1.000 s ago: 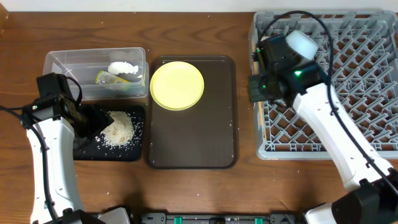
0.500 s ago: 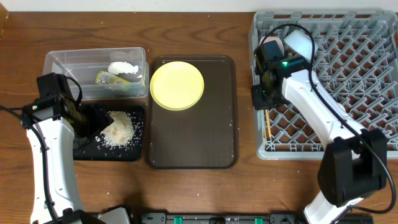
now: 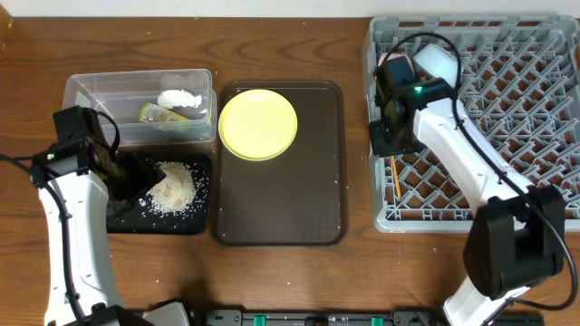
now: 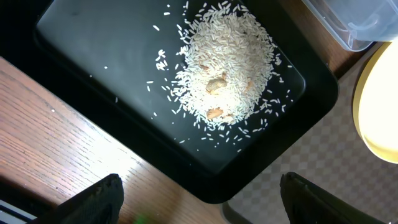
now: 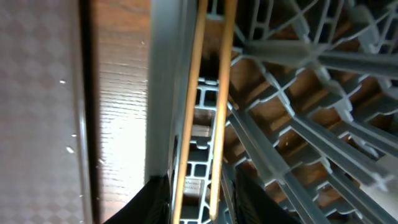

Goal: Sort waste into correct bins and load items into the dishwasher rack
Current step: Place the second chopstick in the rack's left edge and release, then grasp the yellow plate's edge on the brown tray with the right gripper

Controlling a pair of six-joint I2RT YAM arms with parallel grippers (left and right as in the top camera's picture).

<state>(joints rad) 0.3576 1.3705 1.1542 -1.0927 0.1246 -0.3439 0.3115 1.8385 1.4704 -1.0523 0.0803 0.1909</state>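
Note:
My right gripper [image 3: 388, 145] [image 5: 199, 202] is over the left edge of the grey dishwasher rack [image 3: 507, 118] [image 5: 298, 124]. The two wooden chopsticks [image 3: 395, 178] [image 5: 211, 93] lie in the rack with their near ends between my spread fingers, and a gap shows beside one stick. A white bowl [image 3: 438, 63] stands in the rack's far left corner. My left gripper [image 3: 136, 177] [image 4: 199, 199] is open and empty over the black tray [image 3: 127, 220] [image 4: 93, 50], which holds rice scraps [image 3: 172, 188] [image 4: 227, 68]. The clear box [image 3: 100, 91] holds the wrapper [image 3: 159, 115] and the tissue [image 3: 179, 98].
The yellow plate [image 3: 258, 124] [image 4: 379, 112] lies at the far end of the dark brown serving tray [image 3: 290, 199], between the bins and the rack. The light blue bowl and the small cup are out of view or hidden.
My right arm moved down at the rack's left edge. The chopsticks now show in the rack and have tilted slightly. The left arm has not moved.

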